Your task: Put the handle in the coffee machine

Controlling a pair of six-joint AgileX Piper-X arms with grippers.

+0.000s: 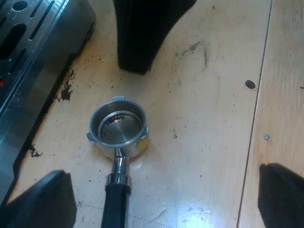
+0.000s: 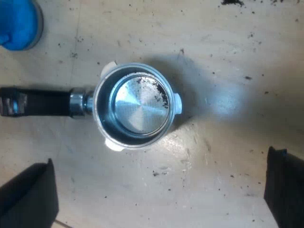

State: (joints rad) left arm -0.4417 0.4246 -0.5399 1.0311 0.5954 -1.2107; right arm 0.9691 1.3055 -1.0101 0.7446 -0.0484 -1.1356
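Partly cut off, holder [image 1: 118, 128] handle [image 1: 115, 206]; left gripper [image 1: 164, 199] spread wide.

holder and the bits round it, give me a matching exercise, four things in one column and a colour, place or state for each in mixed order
Things:
1 metal holder
2 tamper
3 left claw
4 heap of grounds

Descriptions:
a blue
b open
c at the base of the espresso machine
d lying loose on the table, basket nearly empty

Pairs: 1-d, 2-a, 3-b, 4-c
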